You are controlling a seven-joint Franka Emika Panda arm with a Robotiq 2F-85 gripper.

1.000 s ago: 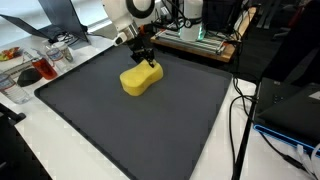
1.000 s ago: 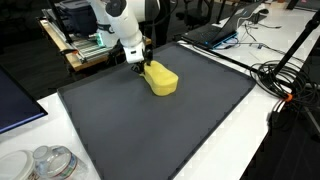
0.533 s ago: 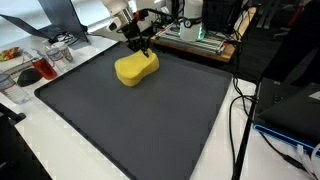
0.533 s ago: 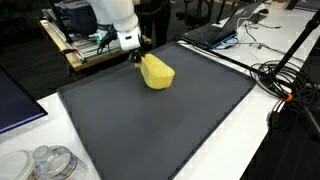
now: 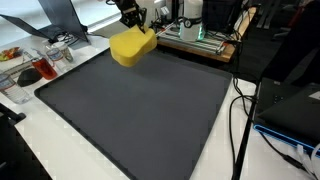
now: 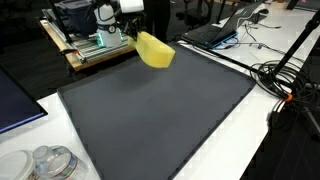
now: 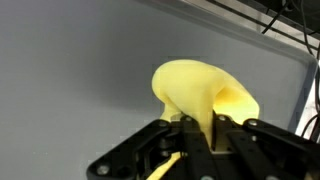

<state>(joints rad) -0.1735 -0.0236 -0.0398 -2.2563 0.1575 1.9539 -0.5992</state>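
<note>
**Sponge pinched and hanging over the far edge of the mat**

- Jaws are pressed nearly together on a yellow sponge (image 7: 200, 95). The wrist view shows the foam squashed thin between the fingertips (image 7: 188, 128) and bulging out beyond them.
- The grip is on one end rather than the middle, which is likely why the sponge (image 5: 132, 46) hangs tilted in both exterior views, free end lower.
- The sponge (image 6: 155, 50) is in the air, touching nothing but the jaws. It sits above the back edge of the dark mat (image 5: 150, 110), near the arm's base.
- The mat (image 6: 160, 115) covers most of the white desk (image 5: 40, 140), so there is a flat surface directly under the sponge.
- How deep the bite goes is hard to call. The exterior views are too small and the wrist view only shows the front.
- Around the mat, all well apart from the sponge:
  - a red can (image 5: 33, 70) off one side
  - clear jars (image 6: 50, 165) at a near corner
  - a laptop (image 6: 215, 30) and a tangle of cables (image 6: 285, 80) on the other side
  - a rack with a green light (image 5: 195, 35) behind the arm
</note>
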